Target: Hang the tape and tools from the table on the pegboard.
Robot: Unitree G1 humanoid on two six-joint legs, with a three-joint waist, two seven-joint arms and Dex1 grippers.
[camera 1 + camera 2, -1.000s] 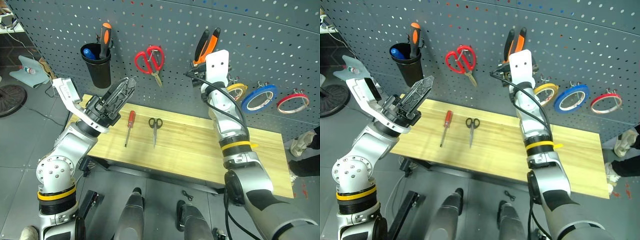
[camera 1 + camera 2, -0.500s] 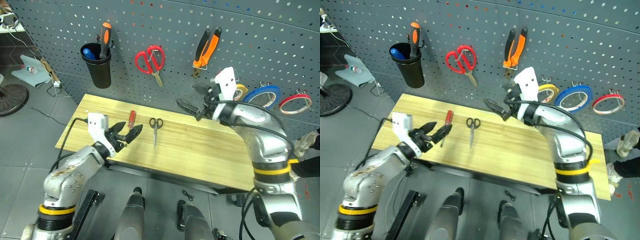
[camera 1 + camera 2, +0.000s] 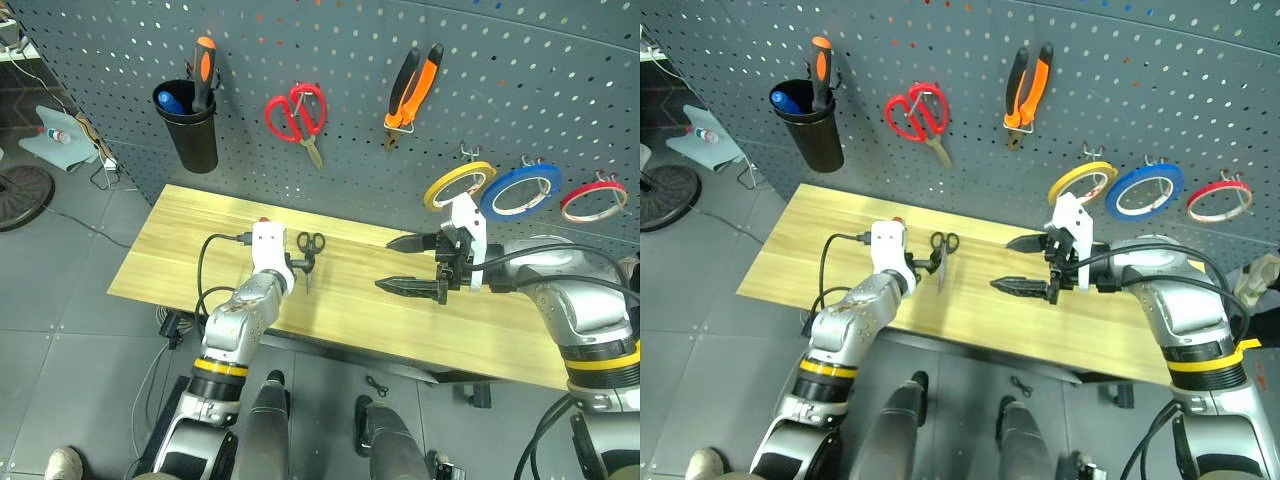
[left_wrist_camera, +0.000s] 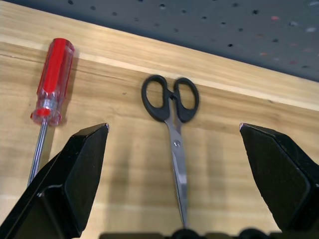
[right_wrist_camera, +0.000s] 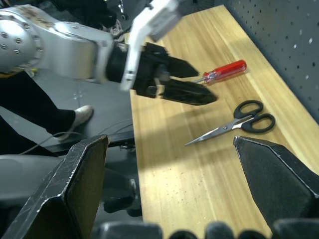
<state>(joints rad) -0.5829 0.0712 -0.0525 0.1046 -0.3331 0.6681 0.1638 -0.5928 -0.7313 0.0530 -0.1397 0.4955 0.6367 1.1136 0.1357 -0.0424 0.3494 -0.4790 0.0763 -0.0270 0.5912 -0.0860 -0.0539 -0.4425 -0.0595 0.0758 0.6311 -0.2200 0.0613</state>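
The left gripper (image 4: 174,164) hangs low over the near part of the long light yellowish wood-plank table (image 3: 520,340), its two black fingers spread wide and empty, the small black-handled scissors with steel blades (image 4: 172,127) lying between them on the planks. Just beside the scissors lies the slim red-handled screwdriver (image 4: 50,94), flat on the wood. Further along the table the right gripper (image 3: 402,264) hovers above the planks, its fingers also wide apart and holding nothing. Behind, on the dark blue-grey perforated pegboard (image 3: 560,80), the orange-and-black-handled pliers (image 3: 412,88) hang from a hook, and the thin yellow tape ring (image 3: 458,185) hangs beside a blue tape ring (image 3: 519,193).
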